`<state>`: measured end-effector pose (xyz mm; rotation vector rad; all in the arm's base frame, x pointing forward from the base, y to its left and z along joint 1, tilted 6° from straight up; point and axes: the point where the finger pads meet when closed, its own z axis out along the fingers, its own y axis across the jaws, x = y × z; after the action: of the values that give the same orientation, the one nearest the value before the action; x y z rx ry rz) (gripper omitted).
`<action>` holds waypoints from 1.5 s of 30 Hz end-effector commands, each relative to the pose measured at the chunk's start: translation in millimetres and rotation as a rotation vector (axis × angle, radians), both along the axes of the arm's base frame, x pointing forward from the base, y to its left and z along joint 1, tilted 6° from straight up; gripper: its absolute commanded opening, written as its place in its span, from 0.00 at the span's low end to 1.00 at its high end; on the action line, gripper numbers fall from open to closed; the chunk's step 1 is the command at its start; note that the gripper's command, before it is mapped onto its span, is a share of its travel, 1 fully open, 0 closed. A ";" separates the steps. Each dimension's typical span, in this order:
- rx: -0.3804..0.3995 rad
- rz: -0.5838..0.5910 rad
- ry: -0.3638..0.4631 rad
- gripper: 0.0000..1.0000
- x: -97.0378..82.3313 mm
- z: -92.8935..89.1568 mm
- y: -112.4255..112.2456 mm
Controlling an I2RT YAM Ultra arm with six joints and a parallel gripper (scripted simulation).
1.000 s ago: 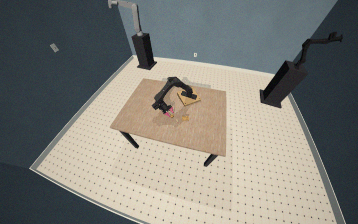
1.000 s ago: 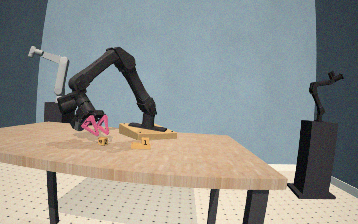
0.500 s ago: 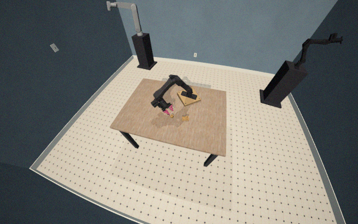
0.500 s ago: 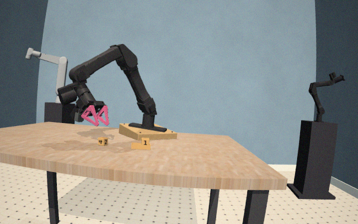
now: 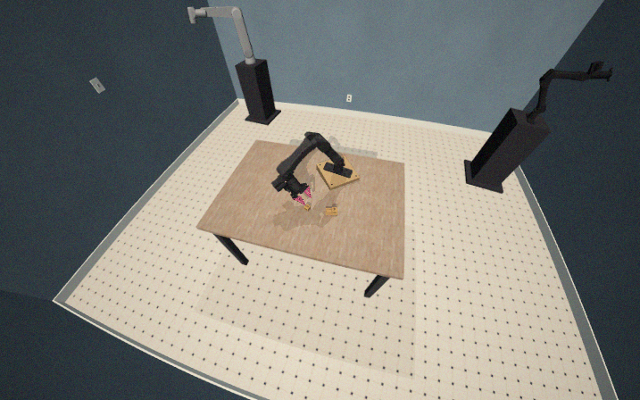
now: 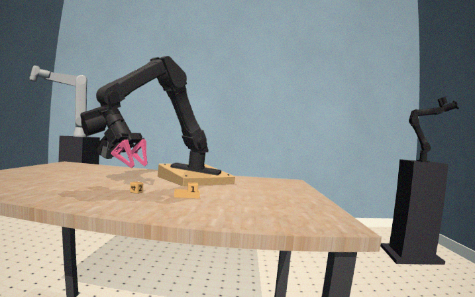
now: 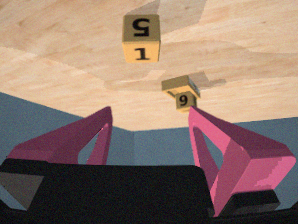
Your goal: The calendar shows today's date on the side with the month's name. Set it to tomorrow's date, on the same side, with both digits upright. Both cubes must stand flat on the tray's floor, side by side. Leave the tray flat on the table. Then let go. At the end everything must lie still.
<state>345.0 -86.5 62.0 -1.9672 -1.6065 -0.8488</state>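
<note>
My gripper [image 5: 307, 200] [image 6: 139, 166] [image 7: 150, 112] is open and empty, above the table and the loose cube. This wooden cube [image 5: 306, 207] [image 6: 136, 187] [image 7: 141, 38] rests on the table left of the tray. The wrist view shows its top 1 and a 5 upside down on a side; the exterior view shows a turned 4 and a 2. The calendar tray [image 6: 181, 193] [image 7: 175, 83] stands on the table. The other cube [image 6: 192, 187] [image 7: 185, 101] is at its right part in the exterior view, showing 1; the wrist view shows a 6 or 9. No month name is readable.
The arm's wooden base plate [image 5: 333, 182] [image 6: 209, 180] lies behind the tray on the table [image 5: 371, 233] [image 6: 268, 217]. Two other arms stand on dark pedestals [image 5: 257, 91] [image 6: 418, 210] away from the table.
</note>
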 end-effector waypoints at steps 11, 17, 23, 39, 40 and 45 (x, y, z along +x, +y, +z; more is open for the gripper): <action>-0.206 -0.018 0.009 0.64 4.5 10.7 -0.5; -0.363 -0.022 0.049 0.64 4.1 10.2 1.3; -0.440 -0.033 0.060 0.64 4.9 11.7 1.1; -0.683 -0.047 0.114 0.64 5.5 12.2 3.1; -0.695 -0.051 0.106 0.64 8.5 16.0 2.3; -0.697 -0.066 0.119 1.00 5.5 17.1 -3.4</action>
<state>352.2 -80.1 68.7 -2.4129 -1.9446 -0.1943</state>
